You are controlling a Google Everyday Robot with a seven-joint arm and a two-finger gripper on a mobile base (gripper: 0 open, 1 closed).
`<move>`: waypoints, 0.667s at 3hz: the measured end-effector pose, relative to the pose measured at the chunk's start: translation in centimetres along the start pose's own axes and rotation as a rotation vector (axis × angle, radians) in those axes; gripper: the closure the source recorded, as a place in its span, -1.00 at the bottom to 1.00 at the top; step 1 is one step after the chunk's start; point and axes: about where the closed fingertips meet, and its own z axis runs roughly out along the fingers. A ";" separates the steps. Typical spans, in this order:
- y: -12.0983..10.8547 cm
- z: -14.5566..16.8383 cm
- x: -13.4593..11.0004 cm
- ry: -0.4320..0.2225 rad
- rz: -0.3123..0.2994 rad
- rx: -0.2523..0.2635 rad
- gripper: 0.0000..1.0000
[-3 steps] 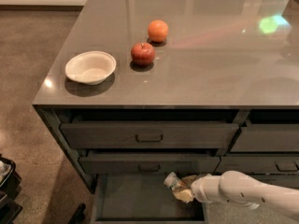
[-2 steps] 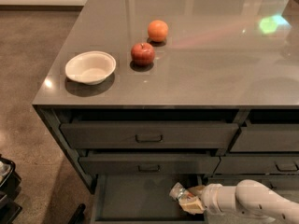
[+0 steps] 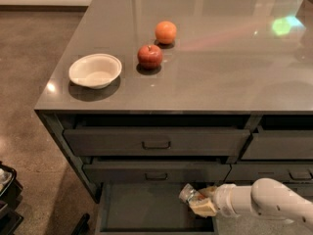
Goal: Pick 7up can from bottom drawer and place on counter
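At the lower right of the frame, the gripper has its 2 fingers clamped on the 7up can, over the open bottom drawer, below the counter.

- Dim, warm overhead light; the glossy counter carries a green glare patch at two o'clock and small white glints.
- Soft shadows hug the bowl, apple and orange.
- The bottom drawer lies in gloom at six o'clock; the pale gripper over its right end catches light.
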 end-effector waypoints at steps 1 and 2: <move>0.5 -5.1 -4.2 0.020 -0.081 0.013 1.00; 1.1 -10.1 -8.6 0.060 -0.168 0.072 1.00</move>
